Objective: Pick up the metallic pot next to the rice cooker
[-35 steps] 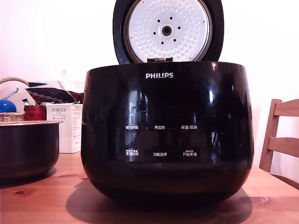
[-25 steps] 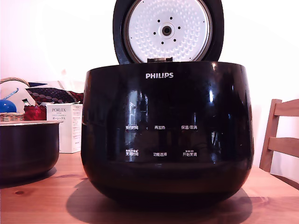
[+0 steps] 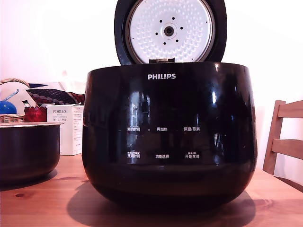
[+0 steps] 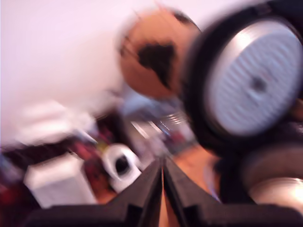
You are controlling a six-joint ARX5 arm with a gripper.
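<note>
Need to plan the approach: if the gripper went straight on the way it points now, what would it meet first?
Hard to say: the wrist view is motion-blurred. The gripper, fingers together, seems aimed at cluttered tabletop beside the rice cooker's raised lid; a white object lies near that line. Depth unclear.

rice cooker (image 3: 169,137) centre on table (image 3: 47,203), lid up behind its body | metallic pot (image 3: 27,150) at its left in the exterior view, on table, apart | box (image 3: 66,128) behind, between pot and cooker | basket (image 3: 12,101) behind pot | chair (image 3: 284,142) beyond cooker's right
</note>
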